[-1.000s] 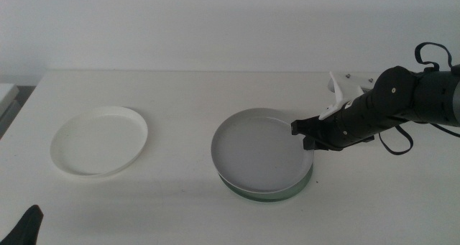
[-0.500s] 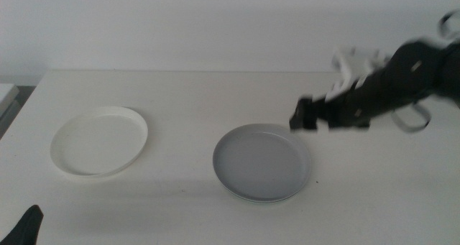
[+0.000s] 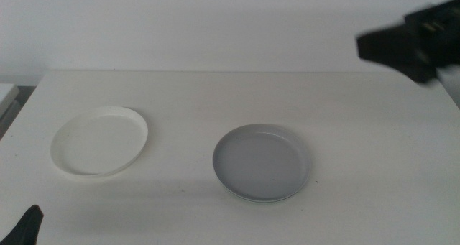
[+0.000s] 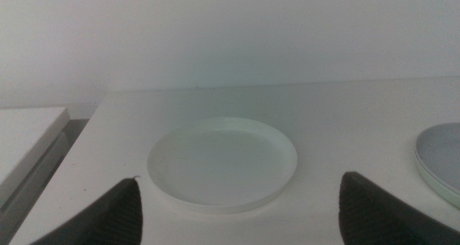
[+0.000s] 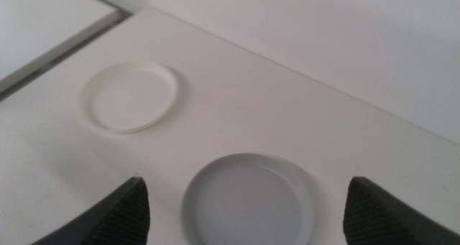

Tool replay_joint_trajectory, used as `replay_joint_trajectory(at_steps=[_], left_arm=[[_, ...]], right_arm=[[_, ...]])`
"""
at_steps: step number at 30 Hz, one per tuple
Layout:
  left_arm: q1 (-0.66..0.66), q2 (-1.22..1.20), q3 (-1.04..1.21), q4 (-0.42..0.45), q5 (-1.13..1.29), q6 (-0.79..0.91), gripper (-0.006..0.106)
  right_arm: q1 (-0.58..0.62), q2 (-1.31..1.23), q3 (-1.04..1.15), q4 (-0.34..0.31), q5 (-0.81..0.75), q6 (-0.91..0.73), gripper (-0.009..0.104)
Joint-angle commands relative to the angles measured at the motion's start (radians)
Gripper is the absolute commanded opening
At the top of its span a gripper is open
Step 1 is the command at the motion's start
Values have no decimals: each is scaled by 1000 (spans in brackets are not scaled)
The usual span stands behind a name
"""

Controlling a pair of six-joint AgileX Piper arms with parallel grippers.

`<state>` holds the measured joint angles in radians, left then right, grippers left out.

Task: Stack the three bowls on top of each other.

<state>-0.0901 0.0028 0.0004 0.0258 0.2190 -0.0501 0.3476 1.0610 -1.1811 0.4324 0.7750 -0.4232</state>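
We see the grey bowl (image 3: 261, 161) nested on the mint bowl (image 3: 269, 199) at centre, the white bowl (image 3: 99, 139) alone at left, awaiting our wide-open, empty left gripper (image 4: 241, 209) and right gripper (image 5: 244, 205).

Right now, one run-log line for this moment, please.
grey bowl nested on mint bowl | white bowl alone | right gripper raised, open | left gripper waiting, open
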Motion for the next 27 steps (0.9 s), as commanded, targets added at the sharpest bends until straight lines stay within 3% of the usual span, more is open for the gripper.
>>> replay_joint_trajectory(at_steps=[1,5,17,27], left_arm=[[1,-3,0,4,-13,-3,94],[1,-3,0,4,-13,-3,94],[1,-3,0,4,-13,-3,94],[18,68,-63,0,6,-3,94]], right_arm=[[0,-91,54,50,23,-94,93],[0,-175,106,102,21,-142,93],[0,-187,106,130,41,-20,93],[0,-187,106,132,39,-18,93]])
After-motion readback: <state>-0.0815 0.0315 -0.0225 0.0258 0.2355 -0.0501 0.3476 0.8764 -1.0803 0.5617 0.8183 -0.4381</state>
